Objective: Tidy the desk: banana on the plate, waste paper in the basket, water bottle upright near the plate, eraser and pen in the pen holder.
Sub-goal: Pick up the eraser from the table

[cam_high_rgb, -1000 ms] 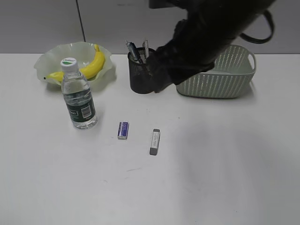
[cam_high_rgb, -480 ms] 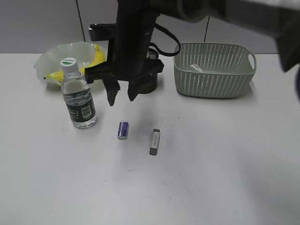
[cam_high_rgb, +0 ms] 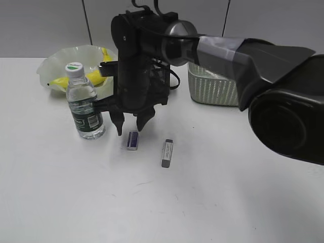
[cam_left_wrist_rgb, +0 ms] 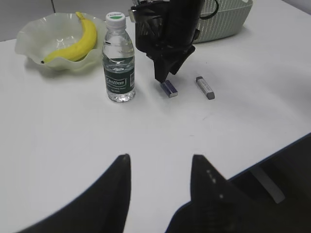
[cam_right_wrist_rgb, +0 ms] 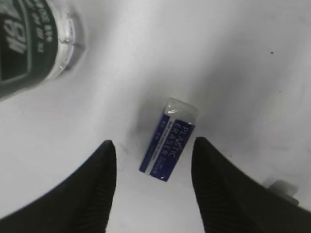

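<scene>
Right gripper (cam_high_rgb: 130,124) pointing straight down over the blue eraser (cam_high_rgb: 132,140), fingers spread wide, nothing between them. In the right wrist view the eraser (cam_right_wrist_rgb: 169,141) lies flat in the gap between both fingertips (cam_right_wrist_rgb: 106,165), clear of each, "PLASTIC ERASER" legible on the sleeve. Tips low but contact with the desk (cam_high_rgb: 228,192) impossible to confirm.

Left gripper (cam_left_wrist_rgb: 160,179) parked near the front edge, also spread open, holding nothing, well away from everything.

Water bottle (cam_high_rgb: 84,103) upright, white cap on, toward the back-left part of the desk, just in front of the plate (cam_high_rgb: 55,66) and just left of the right gripper. Bottle base visible at the top-left of the right wrist view (cam_right_wrist_rgb: 34,43).

Banana (cam_high_rgb: 98,74) lying in the plate near the back-left corner; better seen from the left wrist camera (cam_left_wrist_rgb: 77,41).

Second eraser, grey-and-white stick (cam_high_rgb: 166,153), lying flat just right of the blue one, not touching it.

Pen holder (cam_high_rgb: 161,83) near the back edge, mostly hidden behind the right arm; contents not visible.

Basket (cam_high_rgb: 212,88) at the back edge, right of the pen holder, partly blocked by the arm. Waste paper not discernible from any view.
</scene>
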`<state>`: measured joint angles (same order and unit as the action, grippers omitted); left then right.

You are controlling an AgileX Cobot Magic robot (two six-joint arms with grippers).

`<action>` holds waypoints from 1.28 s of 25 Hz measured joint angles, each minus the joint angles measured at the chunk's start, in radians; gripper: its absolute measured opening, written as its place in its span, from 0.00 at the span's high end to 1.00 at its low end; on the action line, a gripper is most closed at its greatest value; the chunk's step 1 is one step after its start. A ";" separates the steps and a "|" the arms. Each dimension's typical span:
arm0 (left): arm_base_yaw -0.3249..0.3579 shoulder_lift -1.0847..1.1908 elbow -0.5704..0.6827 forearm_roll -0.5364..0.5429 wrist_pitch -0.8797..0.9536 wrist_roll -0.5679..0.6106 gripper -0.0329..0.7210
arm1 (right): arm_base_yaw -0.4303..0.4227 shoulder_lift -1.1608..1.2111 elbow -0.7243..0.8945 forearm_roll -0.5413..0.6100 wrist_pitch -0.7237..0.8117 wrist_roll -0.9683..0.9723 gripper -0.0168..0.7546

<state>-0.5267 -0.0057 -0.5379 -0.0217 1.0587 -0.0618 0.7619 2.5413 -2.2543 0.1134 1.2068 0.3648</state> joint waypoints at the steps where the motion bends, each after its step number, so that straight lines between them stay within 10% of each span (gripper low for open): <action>1: 0.000 0.000 0.000 0.000 0.000 0.000 0.55 | 0.000 0.006 0.000 0.000 0.000 0.005 0.45; 32: 0.000 0.000 0.000 0.000 -0.001 0.002 0.55 | -0.008 0.036 -0.070 -0.051 0.004 -0.027 0.72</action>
<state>-0.5267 -0.0057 -0.5379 -0.0217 1.0577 -0.0600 0.7543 2.5778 -2.3238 0.0625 1.2106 0.3376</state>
